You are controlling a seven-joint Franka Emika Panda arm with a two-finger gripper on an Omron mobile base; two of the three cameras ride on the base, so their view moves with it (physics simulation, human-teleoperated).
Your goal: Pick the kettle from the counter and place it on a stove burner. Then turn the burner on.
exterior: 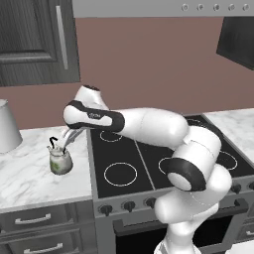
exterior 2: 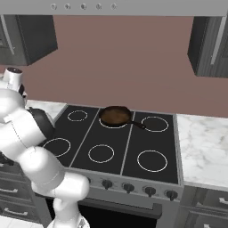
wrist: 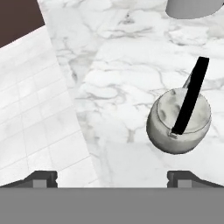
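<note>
Two steps are pending: the spread gripper is hovering above the kettle on the counter. Next it needs centring over the handle.

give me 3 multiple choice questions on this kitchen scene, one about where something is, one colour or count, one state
1. Where does the kettle stand?
A. on the counter, left of the cooktop
B. on a front burner
C. inside the frying pan

2. How many white burner rings mark the cooktop in the right base view?
A. four
B. six
C. eight

3. What is the gripper doing?
A. clamped on the kettle handle
B. open, with the kettle off to one side of its tips
C. pressing a stove knob

Answers:
1 A: it sits on the marble beside the black glass.
2 B: five are bare and one lies under the frying pan.
3 B: the tips are spread wide and hold nothing.
</note>
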